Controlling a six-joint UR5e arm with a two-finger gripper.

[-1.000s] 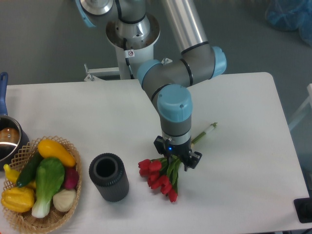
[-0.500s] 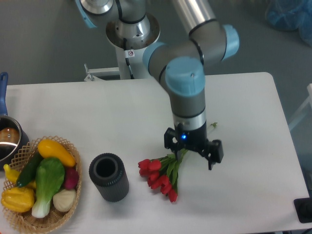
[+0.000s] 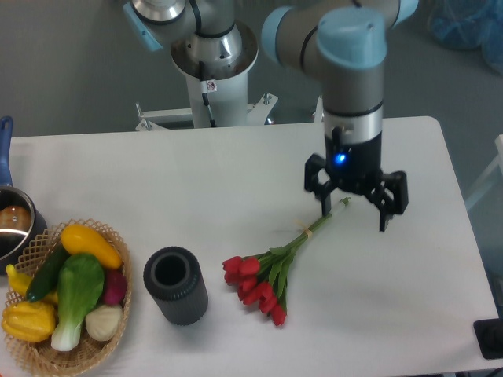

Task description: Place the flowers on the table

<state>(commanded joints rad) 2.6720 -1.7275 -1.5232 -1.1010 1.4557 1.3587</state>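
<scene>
The flowers [image 3: 259,281], a bunch of red tulips with green leaves and pale tied stems, lie flat on the white table [image 3: 157,181] right of centre. The blooms point toward the front and the stem ends toward the back right. My gripper [image 3: 355,216] is open and empty. It hangs raised above the table over the stem ends, apart from the bunch.
A black cylindrical holder [image 3: 174,284] stands upright left of the flowers. A wicker basket [image 3: 47,345] of yellow and green vegetables sits at the front left. A pot [image 3: 12,224] with a blue handle is at the left edge. The robot base [image 3: 212,55] is behind the table.
The gripper has let go of the flowers, risen and moved back and to the right. The bunch stays lying on the table where it was.
</scene>
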